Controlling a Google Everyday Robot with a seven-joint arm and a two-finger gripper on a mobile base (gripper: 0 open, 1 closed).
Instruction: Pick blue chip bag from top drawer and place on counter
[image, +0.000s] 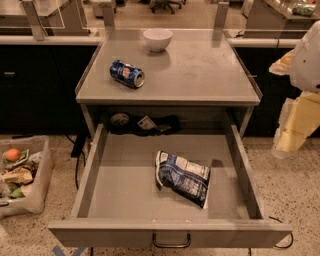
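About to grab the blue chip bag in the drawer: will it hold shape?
The blue chip bag looks crumpled and lies flat, so it will probably sag when lifted. Its foil may slip. Likely light: a push should slide it over the top drawer's smooth bottom. The gripper hangs right of the drawer.

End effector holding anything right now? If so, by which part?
Nothing held. The end effector hangs at the right edge, outside the top drawer; the blue chip bag lies free on its bottom.
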